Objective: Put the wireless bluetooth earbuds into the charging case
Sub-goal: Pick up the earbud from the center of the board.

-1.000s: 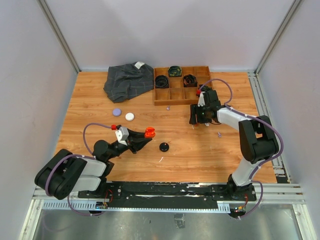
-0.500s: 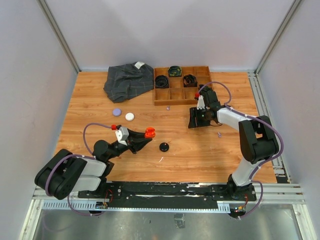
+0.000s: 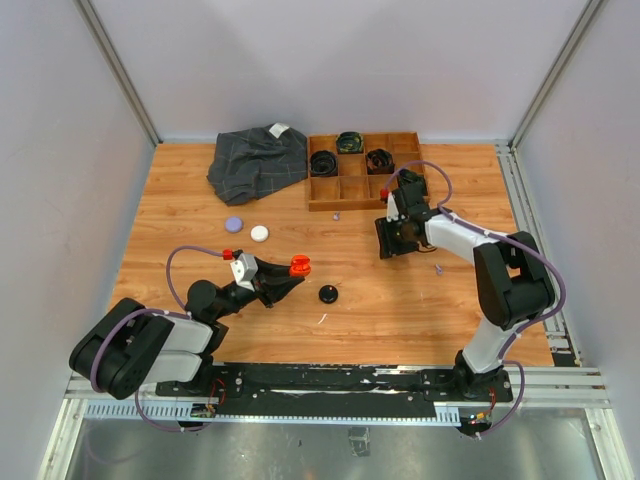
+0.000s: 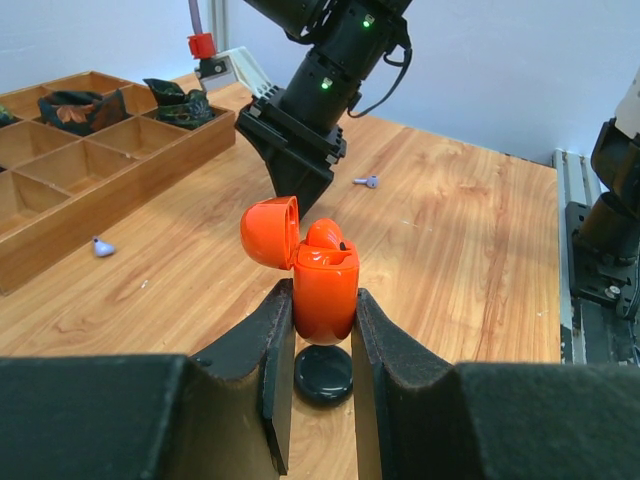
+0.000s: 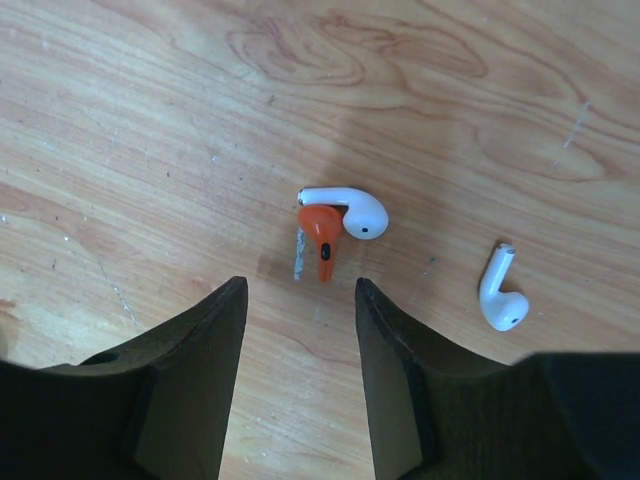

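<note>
My left gripper is shut on the orange-red charging case and holds it upright above the table, lid hinged open. In the left wrist view the case sits between the fingertips with an orange rounded piece in its mouth. My right gripper is open and points down at the table. In the right wrist view its gripper is just short of an orange-red earbud, which touches a white earbud. A second white earbud lies to the right.
A black puck lies to the front right of the held case. White and purple pucks lie at the left. Purple earbuds lie near the wooden tray and near the right arm. The tray holds coiled belts. A grey cloth lies at the back left.
My right gripper has shifted a little over the table and is closing. The left arm and the case have not moved.
</note>
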`<state>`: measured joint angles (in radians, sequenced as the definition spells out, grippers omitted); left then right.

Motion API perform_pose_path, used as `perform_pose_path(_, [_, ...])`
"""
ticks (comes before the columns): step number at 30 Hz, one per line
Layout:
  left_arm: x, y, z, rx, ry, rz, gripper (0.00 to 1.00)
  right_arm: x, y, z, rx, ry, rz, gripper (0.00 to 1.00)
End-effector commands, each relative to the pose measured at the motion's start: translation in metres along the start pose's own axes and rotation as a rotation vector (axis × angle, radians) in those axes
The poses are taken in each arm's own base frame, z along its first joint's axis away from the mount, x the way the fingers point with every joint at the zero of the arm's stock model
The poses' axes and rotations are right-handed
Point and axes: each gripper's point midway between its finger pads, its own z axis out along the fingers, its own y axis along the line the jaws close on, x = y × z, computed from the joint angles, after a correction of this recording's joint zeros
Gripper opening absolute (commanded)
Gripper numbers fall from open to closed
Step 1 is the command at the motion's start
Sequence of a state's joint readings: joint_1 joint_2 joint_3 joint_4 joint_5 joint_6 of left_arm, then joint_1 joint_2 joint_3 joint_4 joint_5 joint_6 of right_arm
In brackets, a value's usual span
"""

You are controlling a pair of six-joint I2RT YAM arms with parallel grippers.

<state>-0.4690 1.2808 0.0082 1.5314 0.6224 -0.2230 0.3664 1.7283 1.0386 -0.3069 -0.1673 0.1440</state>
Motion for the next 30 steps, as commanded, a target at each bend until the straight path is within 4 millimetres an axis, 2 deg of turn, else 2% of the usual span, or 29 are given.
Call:
perform_pose_path(1, [-0.038,-0.017,-0.005,0.052,-0.159,0.118,0.02,-0.014,-0.002,-0.002,0.053,-0.015,-0.057,0.47])
perform_pose_path(10, [-0.039,-0.017,-0.006,0.053,-0.161,0.118,0.02,-0.019,0.001,0.009,0.069,0.010,-0.080,0.40])
perform_pose_path(19, [-0.038,-0.017,-0.005,0.052,-0.158,0.116,0.02,-0.017,-0.006,0.017,0.108,0.057,-0.099,0.37])
perform_pose_path(26, [-0.038,-0.017,-0.005,0.052,-0.160,0.117,0.02,-0.018,-0.009,0.018,0.136,0.074,-0.112,0.33])
perform_pose_path(30, [-0.038,-0.017,-0.005,0.054,-0.158,0.116,0.02,-0.017,-0.009,0.017,0.141,0.084,-0.124,0.27])
